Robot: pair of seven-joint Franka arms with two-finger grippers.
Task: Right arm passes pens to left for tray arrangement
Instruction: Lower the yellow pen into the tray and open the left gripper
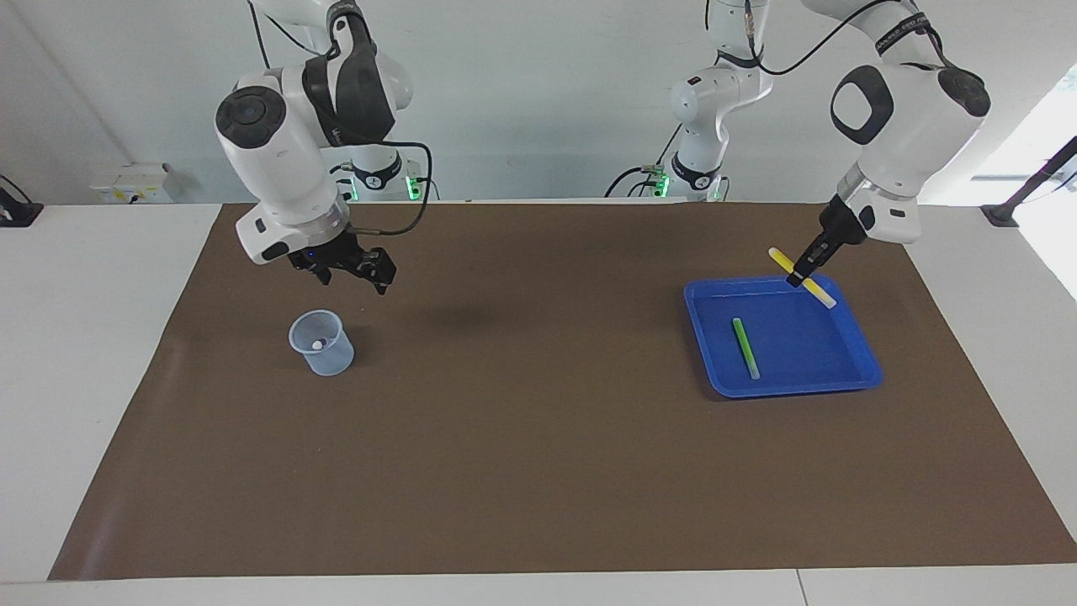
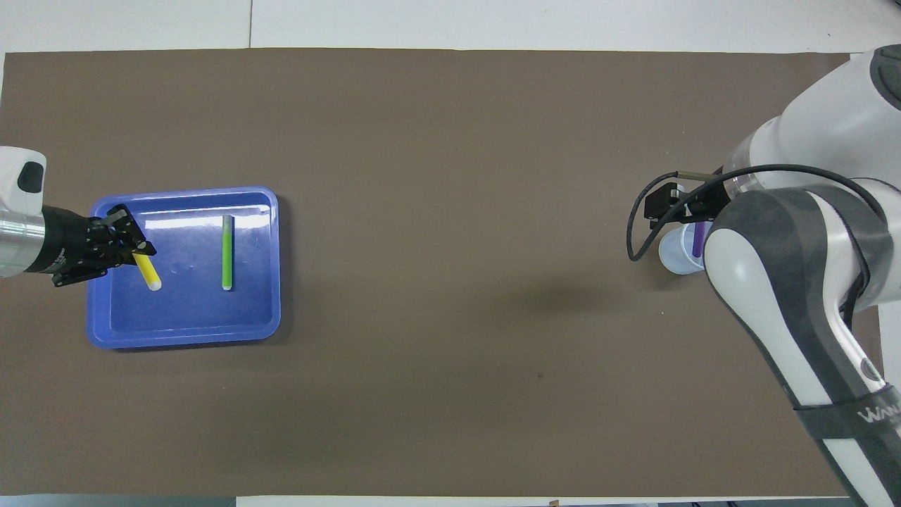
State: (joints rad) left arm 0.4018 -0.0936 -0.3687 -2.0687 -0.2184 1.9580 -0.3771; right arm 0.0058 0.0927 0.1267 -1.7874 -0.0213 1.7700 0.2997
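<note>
Two pens matter here: the yellow pen (image 1: pixel 802 277) clamped in the left gripper (image 1: pixel 799 274), and the green pen (image 1: pixel 745 348) lying flat in the tray (image 1: pixel 867 374). Left gripper hangs over the middle of the tray's left edge, at the left arm's end of the table; the pen sits crosswise in its closed fingertips, tilted, whitish end lowest and not yet clearly touching the tray floor. In the overhead view the yellow pen (image 2: pixel 147 271) points toward 5 o'clock, while the green pen (image 2: pixel 227 252) runs 12 to 6, straight away from the robots. So the held pen is roughly a clock-hour off parallel; green lies at about 3 o'clock from the left gripper (image 2: pixel 138 255), apart, with bare tray (image 2: pixel 183 338) between. Judgement: the set-down turns on squaring that axis to the green pen and lowering into the free strip beside it. Right gripper (image 1: pixel 349 268) hovers with fingers spread, empty, just above the cup (image 1: pixel 320 342) at the other end of the table; overhead, a purple pen (image 2: pixel 697 240) stands in the cup (image 2: pixel 677 255), directly under the right gripper (image 2: pixel 693 205). Right arm is plainly nearer that pen.
</note>
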